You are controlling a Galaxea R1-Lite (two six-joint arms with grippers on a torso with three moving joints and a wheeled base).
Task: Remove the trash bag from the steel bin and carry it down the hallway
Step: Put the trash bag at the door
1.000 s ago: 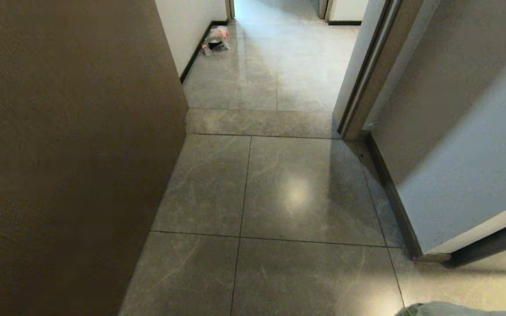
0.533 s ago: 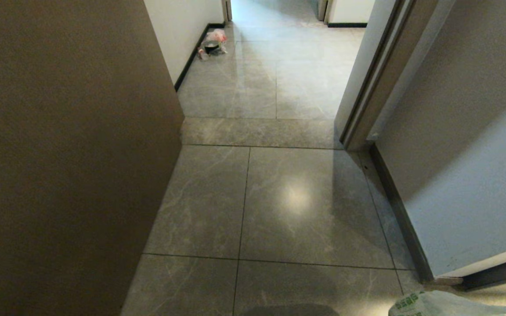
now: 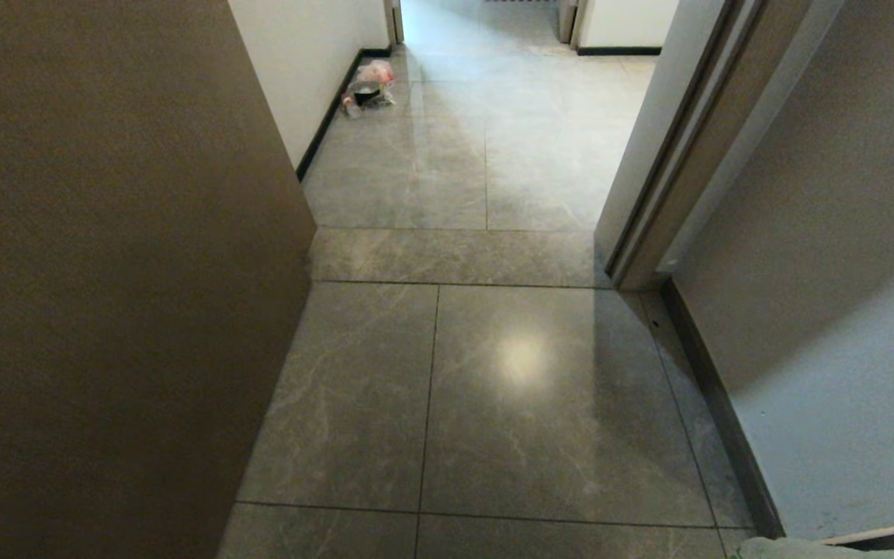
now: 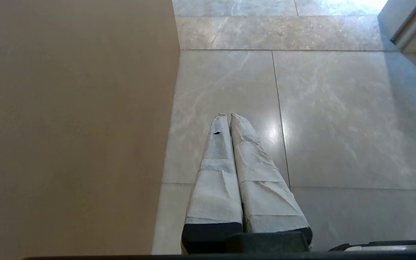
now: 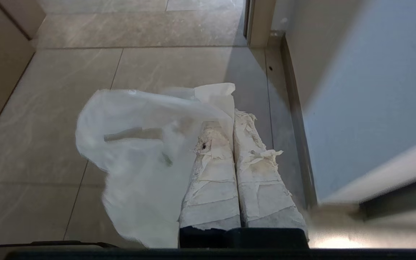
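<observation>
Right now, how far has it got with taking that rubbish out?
Done: the trash bag is out of its bin, pinched in the shut right claw. In hand: carrying it over the hallway's grey floor tiles. Left: the corridor ahead. The left claw is shut and empty.

Right gripper (image 5: 232,119) jaws pinch the trash bag (image 5: 139,159) — hanging over grey hallway (image 5: 49,108) tiles.

- Lighting: dim indoors; brighter daylight at the far end of the hallway (image 3: 493,93).
- Glare: one soft ceiling-light reflection on the glossy floor tiles (image 3: 522,359).
- Shadow: brown door (image 3: 105,272) dark; bluish cast on right wall (image 3: 843,373).
- Blur: trash bag (image 5: 139,162) smeared in right wrist view.
</observation>
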